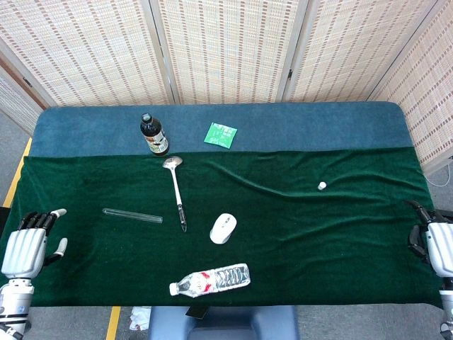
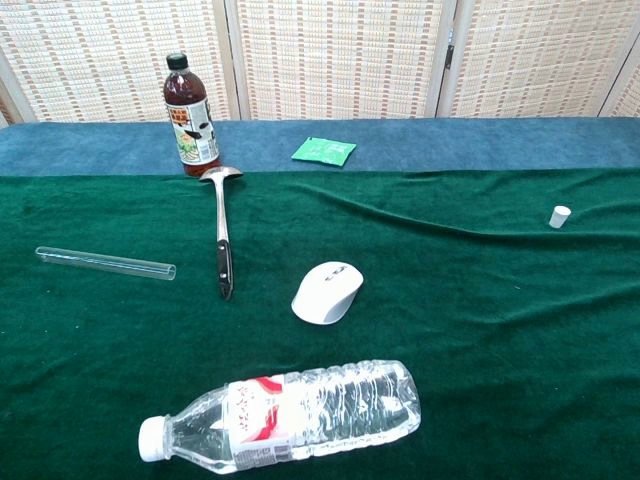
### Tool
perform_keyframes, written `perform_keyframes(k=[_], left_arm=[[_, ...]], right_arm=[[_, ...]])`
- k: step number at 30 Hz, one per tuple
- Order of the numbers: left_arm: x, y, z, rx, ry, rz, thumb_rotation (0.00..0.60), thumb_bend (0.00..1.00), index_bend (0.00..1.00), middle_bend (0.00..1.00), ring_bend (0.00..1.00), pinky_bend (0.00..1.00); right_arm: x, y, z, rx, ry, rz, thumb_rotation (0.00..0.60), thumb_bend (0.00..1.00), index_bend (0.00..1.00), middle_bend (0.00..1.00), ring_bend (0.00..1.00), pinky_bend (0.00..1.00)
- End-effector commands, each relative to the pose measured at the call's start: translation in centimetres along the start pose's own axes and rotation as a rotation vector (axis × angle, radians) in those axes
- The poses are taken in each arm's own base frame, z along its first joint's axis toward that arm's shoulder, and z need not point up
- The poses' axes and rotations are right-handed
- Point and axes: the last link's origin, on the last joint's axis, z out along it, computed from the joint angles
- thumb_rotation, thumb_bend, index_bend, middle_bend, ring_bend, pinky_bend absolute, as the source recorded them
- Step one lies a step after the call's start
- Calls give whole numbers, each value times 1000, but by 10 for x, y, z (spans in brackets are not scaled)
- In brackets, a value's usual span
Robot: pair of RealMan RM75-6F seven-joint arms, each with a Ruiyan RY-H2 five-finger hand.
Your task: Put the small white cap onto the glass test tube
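Observation:
A clear glass test tube (image 1: 132, 215) (image 2: 105, 263) lies flat on the green cloth at the left. The small white cap (image 1: 322, 186) (image 2: 560, 216) stands alone on the cloth at the right, far from the tube. At the table's front left corner my left hand (image 1: 27, 248) hovers with fingers apart and holds nothing. My right hand (image 1: 430, 239) sits at the table's right edge, partly cut off by the frame, fingers loosely apart and empty. Neither hand shows in the chest view.
A dark sauce bottle (image 1: 153, 134) stands at the back left, a green packet (image 1: 221, 134) beside it. A metal ladle (image 1: 176, 191), a white mouse (image 1: 224, 227) and a lying plastic water bottle (image 1: 210, 280) occupy the middle and front.

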Motion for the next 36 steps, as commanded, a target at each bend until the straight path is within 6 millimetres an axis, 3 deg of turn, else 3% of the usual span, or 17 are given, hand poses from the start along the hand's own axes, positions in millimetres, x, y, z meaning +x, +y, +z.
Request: perform_keyframes(k=[1,9,13,21,26,36], left_arm=[[1,4,7,-22,2,6,600,427,259,289,260,192],[-1,20,37,-107,-2,30,600,427,296,310,317,251],[-15,42,72,-197,-51,76,600,425,331,430,453,394],[-45,67,104,-292,-130,181,600,421,384,680,659,719],[-61,81,115,-309,-182,193,600,414,397,795,767,781],[-92,93,124,-293,-282,235,600,347,430,844,807,794]], right_arm=[[0,0,0,-1,-2,0,600,388,209,300,368,495],[3,-2,3,7,3,-2,600,388,209,300,376,495],[3,-5,6,15,-5,-6,600,388,208,300,384,495],[3,-4,10,8,-13,-8,600,388,209,301,403,495],[1,-3,13,0,-19,-7,600,388,207,302,412,495],[-2,-2,18,-10,-36,-5,600,388,209,303,420,495]])
